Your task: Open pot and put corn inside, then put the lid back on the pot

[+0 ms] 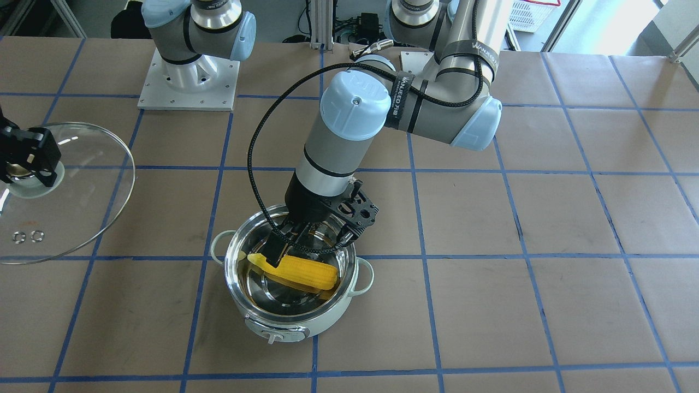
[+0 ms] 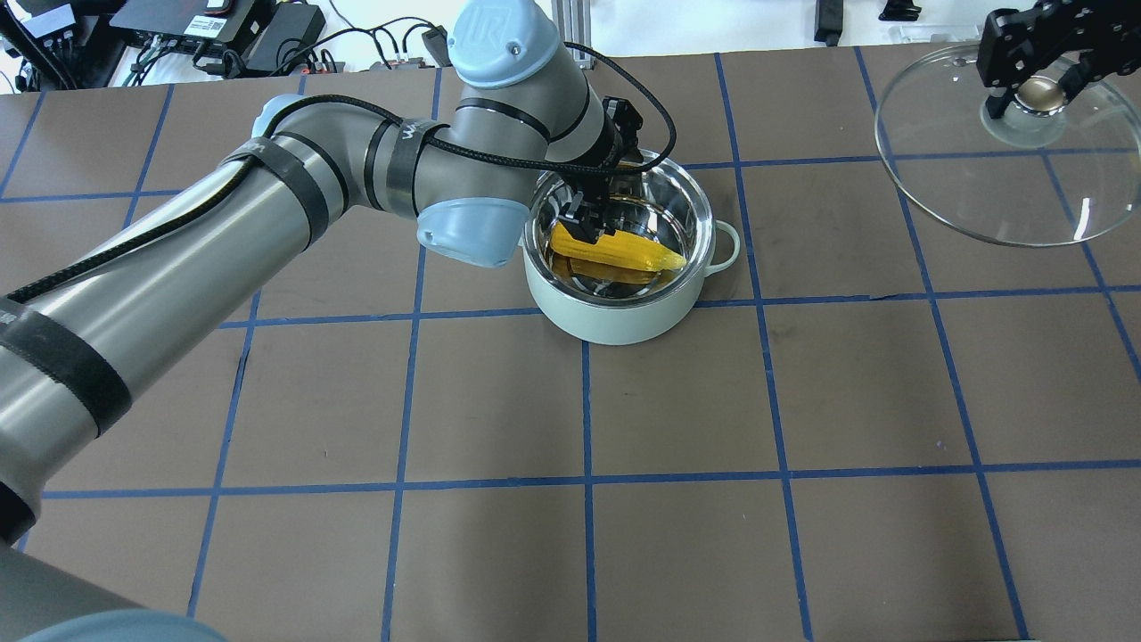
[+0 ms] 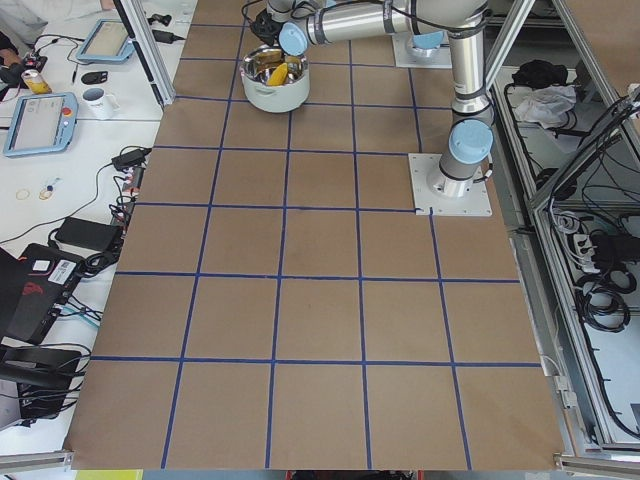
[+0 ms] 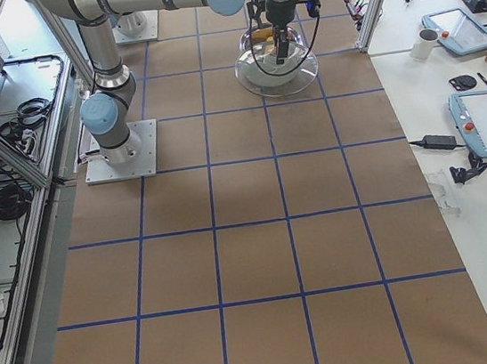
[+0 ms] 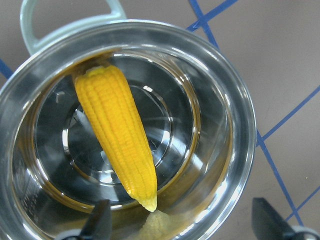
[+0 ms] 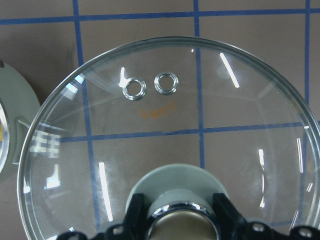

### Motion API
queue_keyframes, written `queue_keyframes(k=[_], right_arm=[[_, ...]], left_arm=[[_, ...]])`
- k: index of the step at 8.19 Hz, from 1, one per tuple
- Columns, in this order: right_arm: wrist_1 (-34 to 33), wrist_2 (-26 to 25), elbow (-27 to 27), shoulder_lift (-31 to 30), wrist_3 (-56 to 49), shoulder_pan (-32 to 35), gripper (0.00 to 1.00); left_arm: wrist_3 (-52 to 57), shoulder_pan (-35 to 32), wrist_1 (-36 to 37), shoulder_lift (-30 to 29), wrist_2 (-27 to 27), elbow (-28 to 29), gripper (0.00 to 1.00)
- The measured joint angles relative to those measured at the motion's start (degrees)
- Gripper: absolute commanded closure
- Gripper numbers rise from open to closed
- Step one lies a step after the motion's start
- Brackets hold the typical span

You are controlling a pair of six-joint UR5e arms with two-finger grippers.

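Note:
The mint-green pot (image 1: 284,327) stands open on the table and also shows in the overhead view (image 2: 615,312). The yellow corn (image 1: 306,273) lies on its steel bottom, tip towards one handle (image 5: 117,135). My left gripper (image 1: 306,248) is above the pot. In the left wrist view the left gripper (image 5: 185,225) has its fingers wide apart over the corn's tip, not gripping it. My right gripper (image 2: 1034,85) is shut on the knob of the glass lid (image 2: 980,178), well off to the pot's side. The lid also shows in the right wrist view (image 6: 200,115).
The table is brown with a blue tape grid. The right arm's base plate (image 1: 188,82) is bolted near the robot's edge. A black cable (image 1: 256,164) loops beside the left wrist. A side bench with tablets and a mug (image 4: 427,43) flanks the table.

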Motion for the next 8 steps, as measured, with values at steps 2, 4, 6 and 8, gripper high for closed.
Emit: queue_keyframes(k=[2, 4, 6, 8], right_arm=[[-1.56, 2.01, -0.03, 1.66, 6.96, 4.84, 0.93], [-4.78, 2.66, -0.03, 4.34, 14.84, 10.58, 0.92], [-8.46, 3.07, -0.03, 7.35, 23.11, 16.22, 0.92], [-11.95, 3.44, -0.03, 10.37, 28.9, 20.85, 0.92]], left_arm=[[14.6, 3.46, -2.44, 1.59, 0.25, 0.07, 0.0], [32.81, 9.9, -5.96, 4.04, 0.55, 0.09, 0.0], [50.0, 17.07, -10.79, 7.2, 3.05, 0.15, 0.0], [60.83, 20.65, -16.06, 10.99, 7.89, 0.17, 0.0]])
